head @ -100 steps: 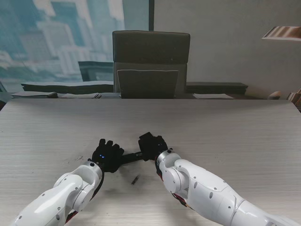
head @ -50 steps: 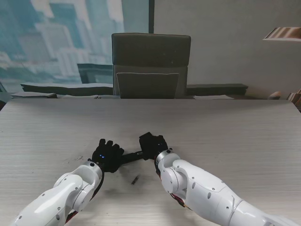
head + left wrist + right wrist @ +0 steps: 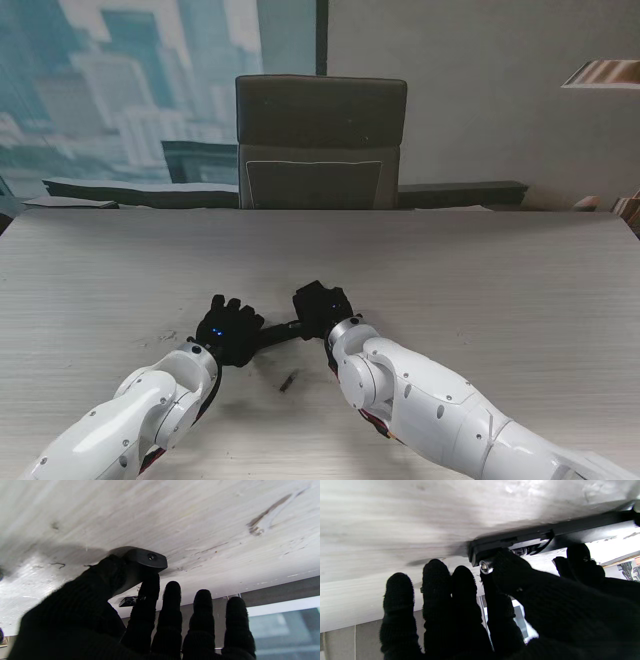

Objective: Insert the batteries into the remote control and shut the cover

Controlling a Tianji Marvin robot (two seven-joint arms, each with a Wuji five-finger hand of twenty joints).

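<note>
Remote control (image 3: 279, 333) low over bench (image 3: 480, 280), bridging both hands | left hand (image 3: 228, 328) pinching one end | right hand (image 3: 322, 306) thumbing battery (image 3: 486, 566) into open bay | probably light, rigid, slick plastic; best gripped along edges.

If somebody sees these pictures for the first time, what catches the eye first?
Two black-gloved hands meet near the table's front middle: the left robot hand and right robot hand hold the dark remote control between them. At the right hand's end, a battery shows in the open compartment.
</note>
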